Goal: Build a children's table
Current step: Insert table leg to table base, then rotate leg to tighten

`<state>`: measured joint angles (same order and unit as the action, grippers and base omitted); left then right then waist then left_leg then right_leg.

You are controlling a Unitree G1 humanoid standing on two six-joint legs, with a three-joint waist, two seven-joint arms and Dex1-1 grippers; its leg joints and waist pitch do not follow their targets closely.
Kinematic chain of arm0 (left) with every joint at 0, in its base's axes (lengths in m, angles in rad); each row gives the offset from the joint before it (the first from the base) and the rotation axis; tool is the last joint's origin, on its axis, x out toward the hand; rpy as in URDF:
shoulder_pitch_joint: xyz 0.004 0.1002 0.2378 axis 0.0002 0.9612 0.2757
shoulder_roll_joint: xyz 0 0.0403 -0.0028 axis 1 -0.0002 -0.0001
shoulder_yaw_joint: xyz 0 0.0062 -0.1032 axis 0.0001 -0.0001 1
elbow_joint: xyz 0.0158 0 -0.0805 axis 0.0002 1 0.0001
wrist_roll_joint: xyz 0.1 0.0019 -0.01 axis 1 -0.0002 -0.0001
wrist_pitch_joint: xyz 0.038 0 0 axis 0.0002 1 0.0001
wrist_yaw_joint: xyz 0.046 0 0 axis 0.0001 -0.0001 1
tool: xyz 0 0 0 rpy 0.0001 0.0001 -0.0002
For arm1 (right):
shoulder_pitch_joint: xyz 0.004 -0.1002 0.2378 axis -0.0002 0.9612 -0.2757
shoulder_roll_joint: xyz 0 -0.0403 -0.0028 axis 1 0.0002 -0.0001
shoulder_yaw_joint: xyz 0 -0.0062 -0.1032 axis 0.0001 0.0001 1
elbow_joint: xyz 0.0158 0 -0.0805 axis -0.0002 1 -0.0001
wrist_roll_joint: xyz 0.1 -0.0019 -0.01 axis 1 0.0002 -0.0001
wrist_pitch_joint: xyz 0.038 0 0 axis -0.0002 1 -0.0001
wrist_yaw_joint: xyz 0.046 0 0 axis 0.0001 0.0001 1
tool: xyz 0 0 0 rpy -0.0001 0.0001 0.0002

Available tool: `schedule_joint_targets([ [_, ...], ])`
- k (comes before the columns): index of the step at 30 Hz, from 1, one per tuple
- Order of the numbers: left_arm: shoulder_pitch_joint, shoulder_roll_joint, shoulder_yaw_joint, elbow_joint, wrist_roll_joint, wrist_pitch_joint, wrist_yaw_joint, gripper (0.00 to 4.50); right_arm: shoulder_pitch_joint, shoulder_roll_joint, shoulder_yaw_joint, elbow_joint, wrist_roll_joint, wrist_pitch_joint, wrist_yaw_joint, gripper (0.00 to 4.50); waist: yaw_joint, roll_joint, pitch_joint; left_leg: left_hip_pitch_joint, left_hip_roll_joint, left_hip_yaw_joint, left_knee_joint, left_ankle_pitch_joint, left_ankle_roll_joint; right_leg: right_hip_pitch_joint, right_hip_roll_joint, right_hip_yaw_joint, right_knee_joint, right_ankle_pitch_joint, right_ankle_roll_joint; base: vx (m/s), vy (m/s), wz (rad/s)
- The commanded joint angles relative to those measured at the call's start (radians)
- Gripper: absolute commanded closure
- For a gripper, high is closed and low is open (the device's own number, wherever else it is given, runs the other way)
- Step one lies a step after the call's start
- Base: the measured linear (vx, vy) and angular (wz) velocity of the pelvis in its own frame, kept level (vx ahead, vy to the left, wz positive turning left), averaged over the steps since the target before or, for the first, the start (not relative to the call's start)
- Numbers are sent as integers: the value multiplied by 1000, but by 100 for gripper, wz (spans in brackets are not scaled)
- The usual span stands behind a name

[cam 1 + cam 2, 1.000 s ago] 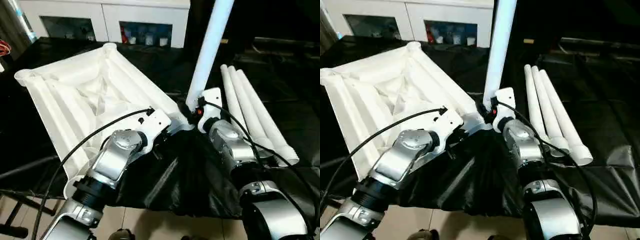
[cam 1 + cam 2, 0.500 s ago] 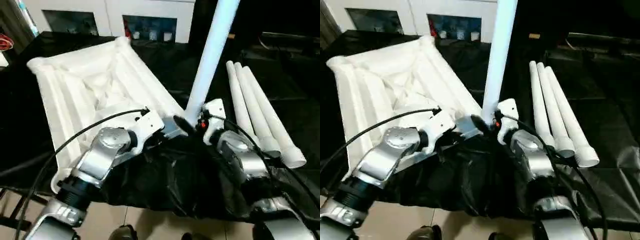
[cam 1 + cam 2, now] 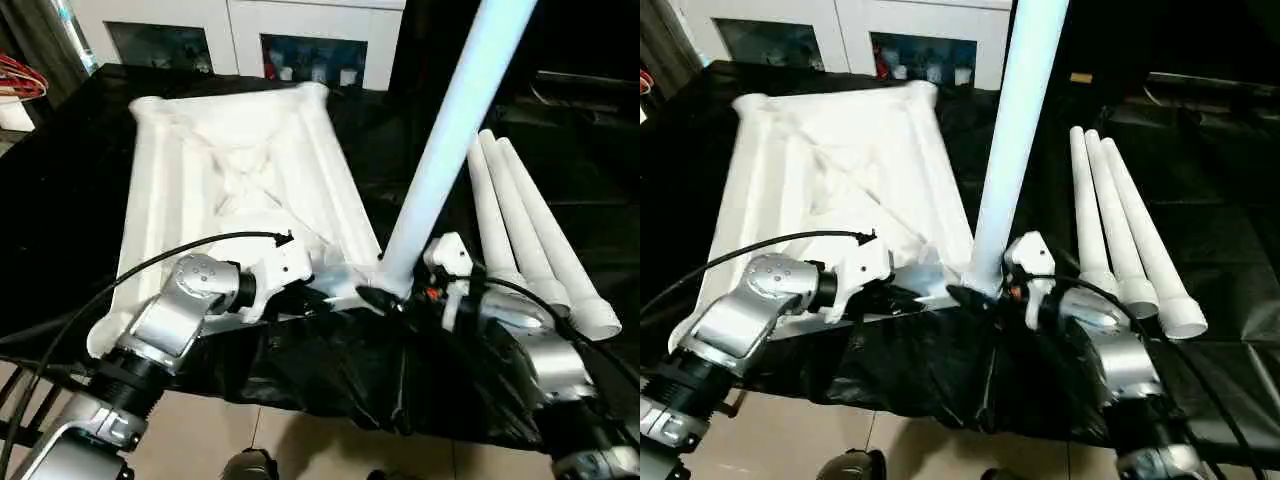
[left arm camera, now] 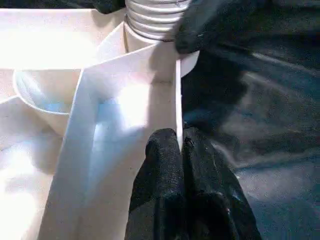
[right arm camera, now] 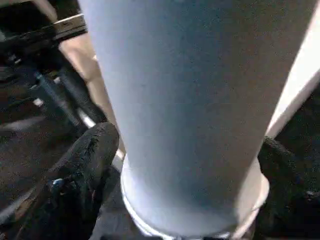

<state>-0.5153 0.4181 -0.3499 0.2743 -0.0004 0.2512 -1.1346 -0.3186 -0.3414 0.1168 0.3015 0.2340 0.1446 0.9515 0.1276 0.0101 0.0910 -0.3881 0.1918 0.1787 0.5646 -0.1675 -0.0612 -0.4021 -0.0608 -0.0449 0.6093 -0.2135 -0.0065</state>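
The leg (image 3: 1012, 150) stands nearly upright in the top's (image 3: 230, 180) near corner socket, tip leaning toward one o'clock, between the spread fingers of the right gripper (image 5: 175, 165) at its base, while the left gripper (image 4: 181, 165), at nine o'clock, pinches the top's rim.

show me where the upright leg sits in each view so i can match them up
Left eye view: the upright leg rises right of centre from the tabletop's near corner.
Right eye view: it stands at centre, left of the three spare legs.
Left wrist view: its ribbed base sits in the corner socket.
Right wrist view: its shaft stands between the right gripper's fingers.
Shared landmark: the corner socket.
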Motion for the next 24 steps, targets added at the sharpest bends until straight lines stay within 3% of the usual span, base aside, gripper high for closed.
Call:
schedule_joint_targets([
  [1, -16, 1, -27, 18, -5, -29, -40, 450, 20, -12, 36, -40, 8, 7, 53, 61, 0, 4, -63, 21, 42, -13, -57, -149, 64, 53, -79, 43, -59, 12, -247, 0, 0, 0],
  [4, -21, 13, -31, 33, -5, -48, -72, 450, 32, -30, 40, -61, 15, 12, 79, 61, 2, 2, -64, 21, 42, -12, -55, -149, 61, 53, -80, 44, -59, -5, -249, 0, 0, 0],
  [5, -22, 20, -34, 40, -6, -57, -87, 450, 37, -38, 44, -73, 17, 14, 90, 87, 2, 2, -65, 20, 42, -12, -55, -146, 62, 53, -81, 44, -58, 1, -251, 0, 0, 0],
  [10, -24, 41, -49, 67, -7, -82, -136, 450, 54, -56, 55, -99, 25, 19, 128, 117, 13, 1, -73, 20, 42, -11, -47, -96, 86, 52, -77, 42, -47, 80, -266, 0, 0, 0],
  [15, -23, 45, -49, 90, 1, -102, -150, 450, 64, -57, 71, -101, 15, 21, 139, 157, 15, 0, -74, 20, 42, -12, -47, -114, 75, 54, -79, 42, -48, 38, -266, 0, 0, 0],
  [21, -13, 21, -32, 97, -7, -94, -102, 450, 68, -28, 71, -83, 0, 38, 82, 166, 16, -4, -77, 20, 41, -12, -45, -99, 79, 54, -79, 42, -45, 45, -263, 0, 0, 0],
  [24, -24, -13, -14, 118, 7, -70, -22, 450, 57, 8, 58, -52, -12, 51, 10, 167, 13, -4, -72, 21, 40, -12, -50, -143, 59, 51, -83, 42, -56, -38, -257, 0, 0, 0],
])
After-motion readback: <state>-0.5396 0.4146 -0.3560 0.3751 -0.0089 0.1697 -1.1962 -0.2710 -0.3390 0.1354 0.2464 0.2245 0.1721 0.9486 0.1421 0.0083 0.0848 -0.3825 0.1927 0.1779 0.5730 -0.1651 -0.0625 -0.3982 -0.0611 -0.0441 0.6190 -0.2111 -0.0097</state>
